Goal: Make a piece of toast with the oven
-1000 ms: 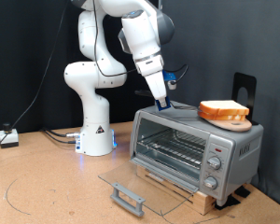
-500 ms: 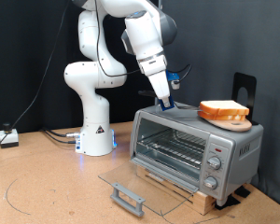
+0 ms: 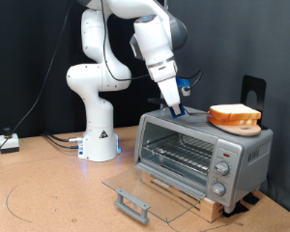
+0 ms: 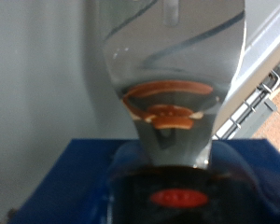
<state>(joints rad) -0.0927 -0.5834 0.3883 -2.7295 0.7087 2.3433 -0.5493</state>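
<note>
The silver oven point(image 3: 198, 155) stands at the exterior view's right with its glass door point(image 3: 135, 186) folded down flat, grey bar handle point(image 3: 132, 205) at the front. Its wire rack point(image 3: 179, 153) looks bare. Two stacked bread slices point(image 3: 234, 115) on a tan wooden disc sit on the oven's roof, at its right end. No third slice, so no piece of toast, shows. My gripper point(image 3: 176, 109) is low over the roof, left of those slices, shut on a black-handled metal tool. In the wrist view its shiny blade point(image 4: 168, 65) mirrors an orange crust above the black handle point(image 4: 84, 177).
The oven rests on a wooden board point(image 3: 184, 199) on the brown table. Round knobs point(image 3: 221, 170) are on its right panel. A black stand point(image 3: 253, 92) rises behind the oven. The arm's white base point(image 3: 99, 135) and cables point(image 3: 10, 143) are at the exterior view's left.
My gripper has shifted slightly right along the oven roof with the black-handled tool. The slices on the disc have moved a little to the right.
</note>
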